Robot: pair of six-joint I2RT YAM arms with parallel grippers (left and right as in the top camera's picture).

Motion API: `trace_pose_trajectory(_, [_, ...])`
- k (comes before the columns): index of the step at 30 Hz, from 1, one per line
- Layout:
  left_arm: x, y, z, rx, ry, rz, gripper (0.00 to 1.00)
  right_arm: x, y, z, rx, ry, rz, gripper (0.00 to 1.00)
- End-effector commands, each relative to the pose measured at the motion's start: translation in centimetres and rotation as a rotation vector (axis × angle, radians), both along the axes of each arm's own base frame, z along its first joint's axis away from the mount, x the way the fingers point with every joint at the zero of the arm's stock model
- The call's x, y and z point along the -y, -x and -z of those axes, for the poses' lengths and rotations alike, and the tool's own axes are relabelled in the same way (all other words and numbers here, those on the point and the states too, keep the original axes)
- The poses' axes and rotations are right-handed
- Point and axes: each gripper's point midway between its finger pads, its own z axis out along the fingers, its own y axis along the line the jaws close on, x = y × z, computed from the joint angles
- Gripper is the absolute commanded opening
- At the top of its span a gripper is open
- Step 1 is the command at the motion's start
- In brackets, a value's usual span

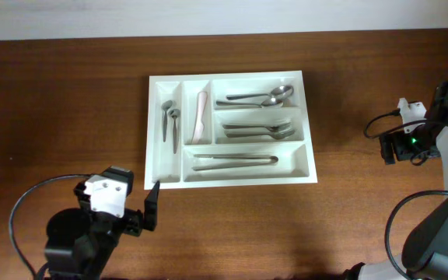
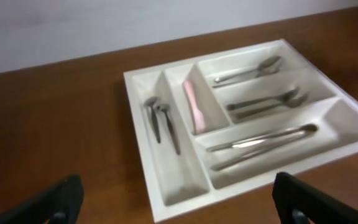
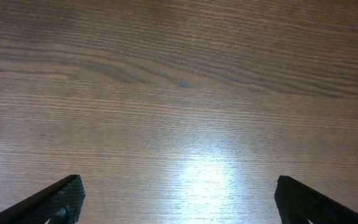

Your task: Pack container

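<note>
1. Leftward, at the table's (image 1: 68, 93) near edge, we find the left gripper (image 2: 176, 208), jaws wide apart and empty, facing the container's corner.
2. Centre: the container (image 1: 151, 132) lies flat, cutlery (image 1: 236, 161) sorted by kind, apparently fully packed.
3. Right: the right gripper (image 3: 179, 199) hangs over bare wood, jaws apart, likely parked clear.

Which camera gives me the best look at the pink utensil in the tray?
Overhead: the pink utensil lies fully visible, lengthwise in the container's second narrow compartment. The left wrist view shows it obliquely and blurrier. The right wrist view shows only table wood.
</note>
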Motion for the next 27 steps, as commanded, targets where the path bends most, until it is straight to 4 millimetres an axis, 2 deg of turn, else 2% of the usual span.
trace_pose_trajectory(1, [-0.1,0.0,0.1,0.099,-0.071,0.037,0.99,0.0,0.0,0.0,0.002,-0.002,0.003,0.99])
trace_pose_trajectory(8, [-0.6,0.4,0.1,0.314,-0.11,0.03,0.99,0.0,0.0,0.0,0.002,-0.002,0.003,0.99])
trace_pose_trajectory(14, [-1.0,-0.7,0.5,0.45,-0.109,0.007,0.99,0.0,0.0,0.0,0.002,-0.002,0.002,0.99])
trace_pose_trajectory(22, [-2.0,-1.0,2.2,0.536,-0.12,-0.037,0.99,0.0,0.0,0.0,0.002,-0.002,0.002,0.99])
trace_pose_trajectory(27, [-2.0,-1.2,3.0,0.523,-0.12,-0.038,0.99,0.0,0.0,0.0,0.002,-0.002,0.003,0.99])
